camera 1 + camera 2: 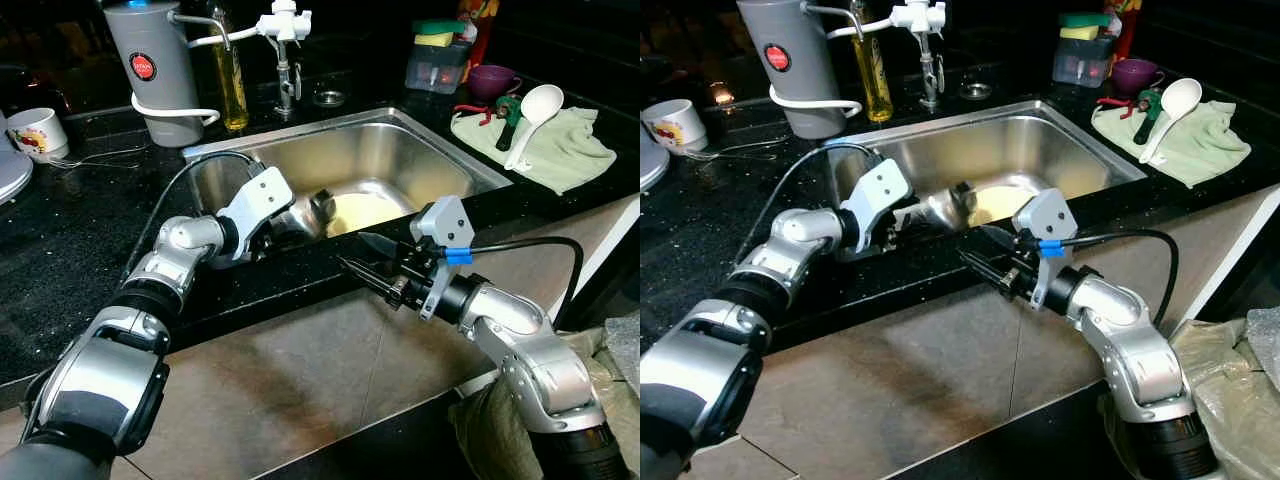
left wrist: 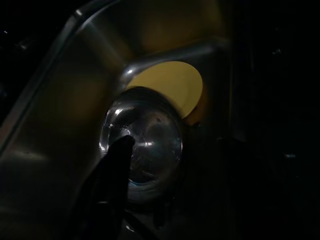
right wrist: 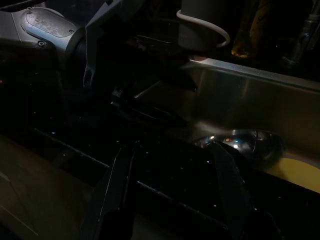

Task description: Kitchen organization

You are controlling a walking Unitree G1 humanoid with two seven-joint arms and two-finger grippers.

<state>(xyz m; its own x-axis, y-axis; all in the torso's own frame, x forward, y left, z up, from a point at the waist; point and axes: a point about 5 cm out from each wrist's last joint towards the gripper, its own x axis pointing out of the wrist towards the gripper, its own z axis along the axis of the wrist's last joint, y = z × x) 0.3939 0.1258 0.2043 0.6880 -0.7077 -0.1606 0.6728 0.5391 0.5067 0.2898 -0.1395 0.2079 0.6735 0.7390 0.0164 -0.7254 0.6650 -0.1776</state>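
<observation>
Left gripper (image 2: 117, 165) reaches into the stainless sink (image 1: 440, 150), its grip unclear, at a shiny round steel bowl (image 2: 142, 137): light, rigid, slippery; take its rim. Right gripper (image 3: 172, 187) hovers open, empty, at five o'clock.

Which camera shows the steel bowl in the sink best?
The left wrist view: the steel bowl sits close and central, over a yellow plate. Both eye views show it partly hidden behind the left gripper; the right wrist view catches its shiny rim.

We see the head views lit brightly from the front, sharp throughout, with glare on the steel sink (image 1: 400, 150) and silver arms while the far background falls black. Both wrist views are very dim and murky, catching only faint reflections.
</observation>
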